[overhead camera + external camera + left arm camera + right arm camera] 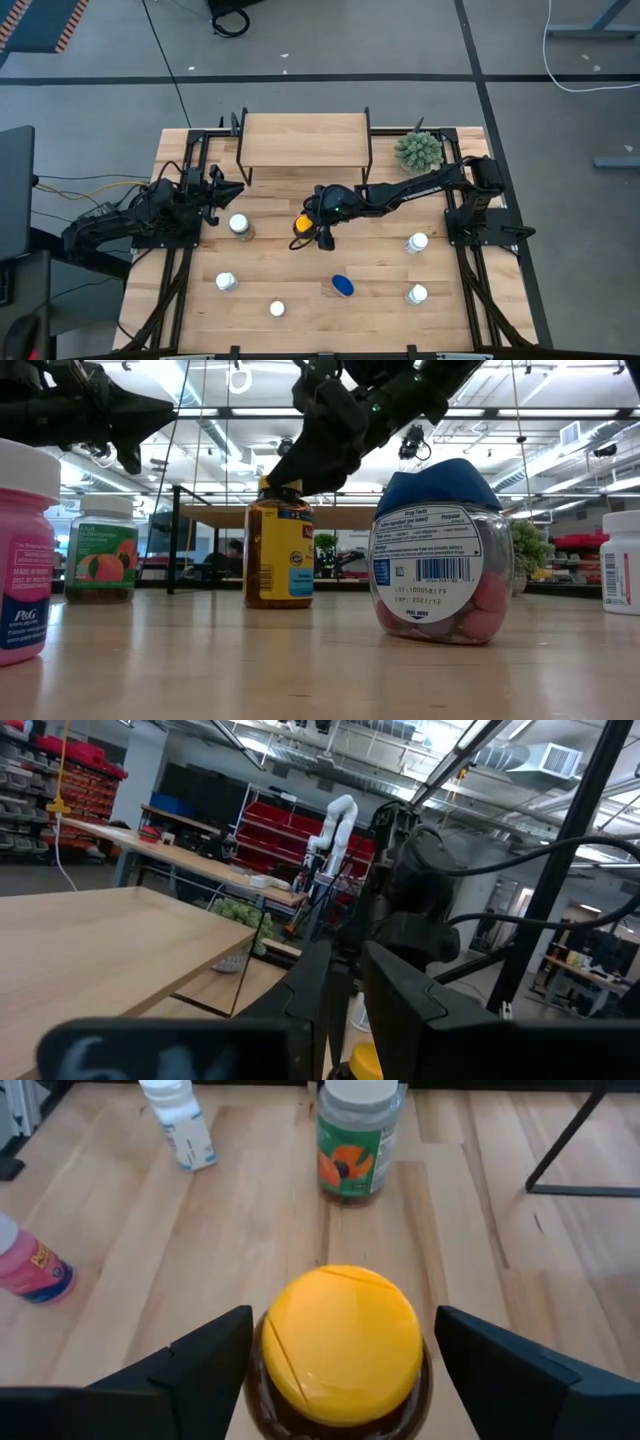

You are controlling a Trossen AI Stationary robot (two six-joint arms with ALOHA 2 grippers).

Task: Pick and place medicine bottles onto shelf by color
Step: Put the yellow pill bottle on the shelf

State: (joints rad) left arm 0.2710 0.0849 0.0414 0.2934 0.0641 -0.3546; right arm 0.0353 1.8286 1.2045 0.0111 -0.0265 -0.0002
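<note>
The amber bottle with the yellow cap [301, 226] stands upright on the table in front of the shelf [305, 140]. My right gripper [314, 226] is open, with one finger on each side of the yellow cap [345, 1340] and a narrow gap at each side, so it touches nothing. In the low view it reaches down over the bottle [279, 545]. My left gripper [232, 189] is slightly open and empty, raised at the table's left. The blue-lidded bottle [343, 286] and several white-capped bottles stand on the table.
A green spiky plant [418, 150] stands to the right of the shelf. The pink-labelled bottle [25, 560] and a peach-labelled one [100, 555] stand left of the amber bottle. Two white-capped bottles [417, 242] stand at the right. The shelf's black legs [369, 150] rise behind my right gripper.
</note>
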